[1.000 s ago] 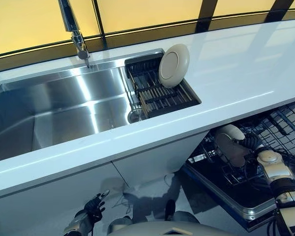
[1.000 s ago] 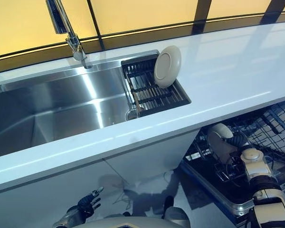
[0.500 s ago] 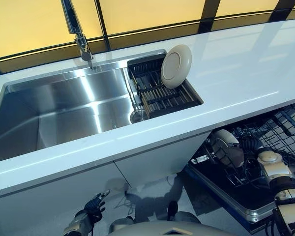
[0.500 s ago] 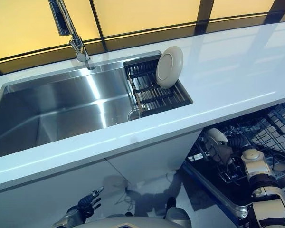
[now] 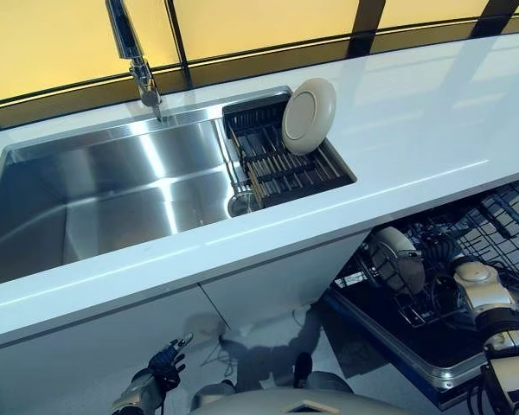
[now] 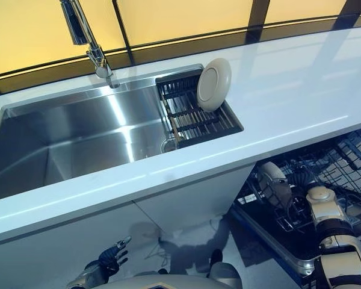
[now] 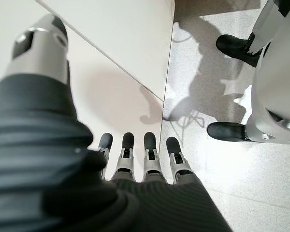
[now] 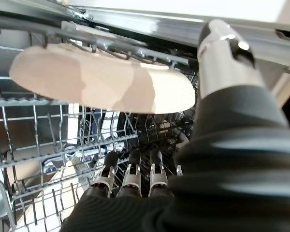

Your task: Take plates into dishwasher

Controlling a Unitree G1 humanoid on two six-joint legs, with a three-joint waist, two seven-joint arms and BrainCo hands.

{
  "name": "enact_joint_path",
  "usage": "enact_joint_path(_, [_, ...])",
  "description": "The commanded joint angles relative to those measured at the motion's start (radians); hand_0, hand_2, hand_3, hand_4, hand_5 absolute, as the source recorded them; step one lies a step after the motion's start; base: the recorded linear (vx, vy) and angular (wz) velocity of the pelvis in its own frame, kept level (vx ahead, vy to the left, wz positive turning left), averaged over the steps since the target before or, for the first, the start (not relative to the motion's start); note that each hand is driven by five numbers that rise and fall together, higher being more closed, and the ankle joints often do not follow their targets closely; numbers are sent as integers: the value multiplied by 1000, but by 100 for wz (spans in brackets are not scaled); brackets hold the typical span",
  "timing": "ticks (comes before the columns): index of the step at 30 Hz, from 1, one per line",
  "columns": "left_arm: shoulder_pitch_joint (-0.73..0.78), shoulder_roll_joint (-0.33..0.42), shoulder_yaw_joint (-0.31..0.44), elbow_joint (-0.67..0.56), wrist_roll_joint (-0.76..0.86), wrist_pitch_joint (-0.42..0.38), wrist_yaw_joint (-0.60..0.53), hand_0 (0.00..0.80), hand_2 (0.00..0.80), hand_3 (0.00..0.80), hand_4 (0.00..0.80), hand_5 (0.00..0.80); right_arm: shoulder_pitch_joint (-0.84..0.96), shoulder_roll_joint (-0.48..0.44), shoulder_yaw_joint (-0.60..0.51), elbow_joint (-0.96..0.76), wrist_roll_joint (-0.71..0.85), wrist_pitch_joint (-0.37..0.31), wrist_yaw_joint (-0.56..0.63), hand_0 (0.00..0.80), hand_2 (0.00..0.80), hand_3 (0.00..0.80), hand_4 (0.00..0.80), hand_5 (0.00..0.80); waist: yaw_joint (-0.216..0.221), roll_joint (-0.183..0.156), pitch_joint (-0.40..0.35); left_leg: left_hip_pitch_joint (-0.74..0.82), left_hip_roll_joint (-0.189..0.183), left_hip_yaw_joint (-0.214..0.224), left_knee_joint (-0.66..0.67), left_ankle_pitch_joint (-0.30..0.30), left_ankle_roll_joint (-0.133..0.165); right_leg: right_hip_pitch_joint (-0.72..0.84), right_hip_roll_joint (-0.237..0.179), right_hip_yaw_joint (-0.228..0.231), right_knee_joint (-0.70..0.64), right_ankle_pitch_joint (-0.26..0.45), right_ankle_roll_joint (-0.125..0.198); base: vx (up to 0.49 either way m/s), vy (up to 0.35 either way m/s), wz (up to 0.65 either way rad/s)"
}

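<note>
A cream plate [image 5: 308,115] stands on edge in the black drying rack [image 5: 277,169] in the sink's right end. A second cream plate [image 5: 395,259] stands on edge in the dishwasher's lower wire rack [image 5: 493,225], under the counter at the right. My right hand [image 5: 442,253] is just to the right of that plate. In the right wrist view its fingers [image 8: 130,176] are straight, with the plate [image 8: 101,79] lying past them between fingers and thumb, not gripped. My left hand [image 5: 160,370] hangs low by the white cabinet, fingers [image 7: 135,154] straight and empty.
A steel sink [image 5: 112,190] with a tall faucet [image 5: 130,47] is set in the white counter [image 5: 415,112]. The dishwasher door [image 5: 398,346] lies open below the rack. White cabinet fronts [image 5: 86,346] run under the counter.
My right hand has opened and let go of the second plate in the lower rack, where it now stands on edge. The left hand has not moved.
</note>
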Motion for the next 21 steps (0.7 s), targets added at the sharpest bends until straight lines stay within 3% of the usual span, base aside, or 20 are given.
enact_joint_path(1, [-31,29,-2,-6,-2,-24,-8,0,0,0,0,0,-48,-56,-30,-40,35,-29,-22,0,0,0,0,0,-10,-44,-20,-24,-19,6,45,-62,37,37,-55,-19,58,-101,99,-4,20,-6])
enact_joint_path(16, [-38,29,21,-9,-15,-39,-5,0,0,0,0,0,178,-142,-256,-261,91,-54,-59,0,0,0,0,0,-88,-71,-5,-18,-17,43,59,-81,50,13,-37,39,71,-97,104,-9,20,-9])
enact_joint_path(21, [-44,26,34,-9,-22,-36,4,0,0,0,0,0,226,-170,-354,-413,119,-38,-82,0,0,0,0,0,-112,-77,-3,-19,-19,49,54,-79,52,3,-31,57,76,-95,107,-16,16,-13])
